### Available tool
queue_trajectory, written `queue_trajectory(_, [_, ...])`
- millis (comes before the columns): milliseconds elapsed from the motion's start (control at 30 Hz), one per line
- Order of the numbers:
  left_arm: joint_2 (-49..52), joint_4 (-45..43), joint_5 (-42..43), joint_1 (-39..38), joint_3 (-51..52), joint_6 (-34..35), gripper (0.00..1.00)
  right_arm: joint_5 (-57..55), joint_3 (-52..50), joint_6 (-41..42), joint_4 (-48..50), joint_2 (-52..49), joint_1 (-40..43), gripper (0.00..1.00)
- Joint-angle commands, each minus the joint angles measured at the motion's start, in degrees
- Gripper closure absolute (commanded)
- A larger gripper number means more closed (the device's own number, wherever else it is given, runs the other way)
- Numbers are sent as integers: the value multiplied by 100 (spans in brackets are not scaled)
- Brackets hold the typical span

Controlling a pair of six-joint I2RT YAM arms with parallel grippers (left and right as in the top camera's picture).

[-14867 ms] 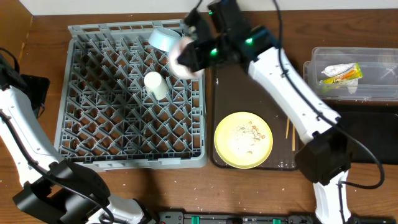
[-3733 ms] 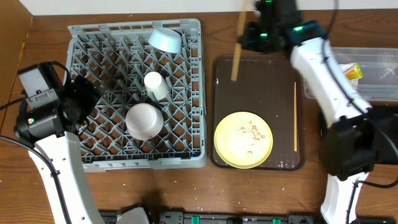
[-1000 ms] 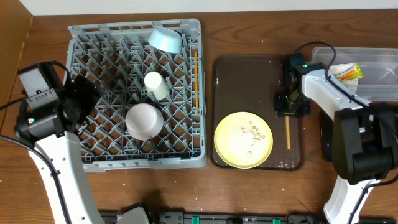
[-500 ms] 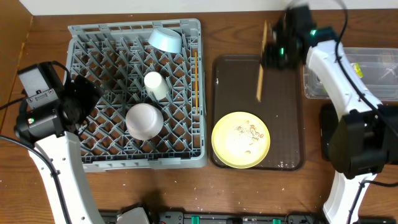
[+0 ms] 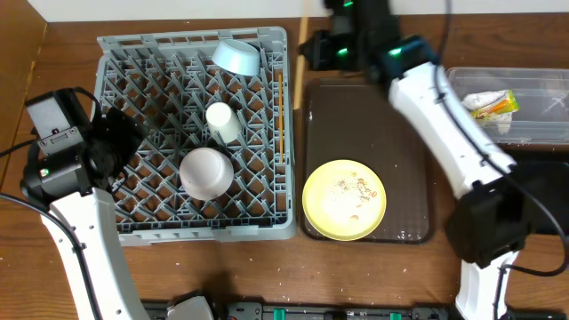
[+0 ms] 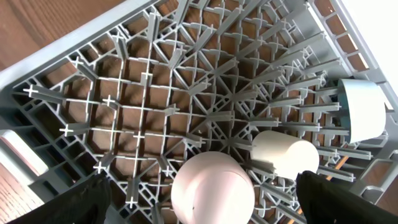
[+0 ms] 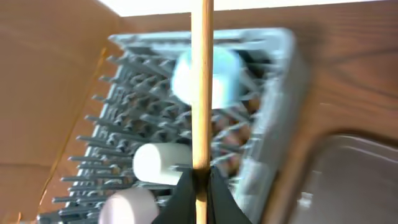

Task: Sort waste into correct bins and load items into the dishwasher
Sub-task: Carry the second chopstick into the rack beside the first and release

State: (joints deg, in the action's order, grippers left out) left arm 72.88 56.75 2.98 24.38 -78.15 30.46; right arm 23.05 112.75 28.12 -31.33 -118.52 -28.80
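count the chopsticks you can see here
2. One chopstick lies along the dish rack's right edge; the second chopstick is pinched in the right gripper's jaws. No others show, though more could be hidden.

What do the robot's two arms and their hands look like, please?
Both arms have smooth white shells with black joints. The right arm shows small green lights near its wrist. The left arm carries a black-and-grey box at its wrist, and thin black cables trail off it. The right hand and left hand have dark fingers.
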Motion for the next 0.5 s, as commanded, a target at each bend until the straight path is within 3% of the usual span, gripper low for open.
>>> queue_trajectory(0, [13,11,-68,20,-33,50,4,-590,-9,125,107,-319,-540,99])
queue_trajectory(133, [13,11,-68,20,-33,50,4,-1349,-9,122,26,-483,-835,99])
queue_trajectory(467, [13,11,-68,20,-33,50,4,-1384,-11,157,-367,-535,-850,96])
